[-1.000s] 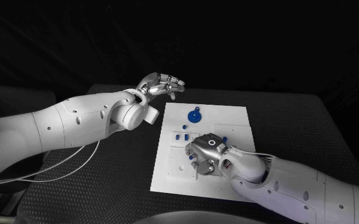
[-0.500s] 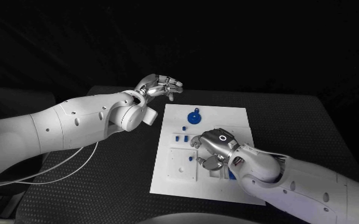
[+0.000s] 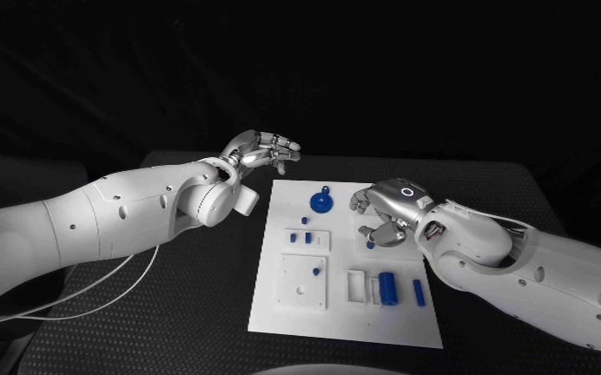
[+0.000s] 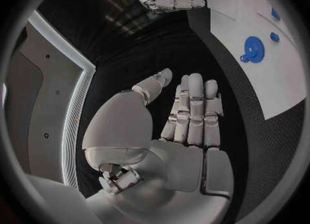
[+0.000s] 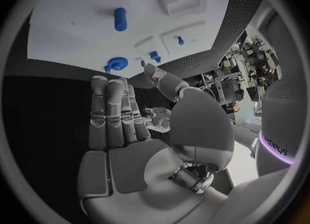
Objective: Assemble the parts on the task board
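Right hand lifted off task board, empty, fingers apart | left hand loose, empty | blue cylinder in slot

desk: black, with a textured surface
on desk: white task board, lying flat near the middle

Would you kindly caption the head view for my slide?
Right hand hovers open above the white board near a blue disc.

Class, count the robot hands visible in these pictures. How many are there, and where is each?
2. The left hand hovers beyond the task board's far left corner; the right hand hangs over its right side. Neither is hidden.
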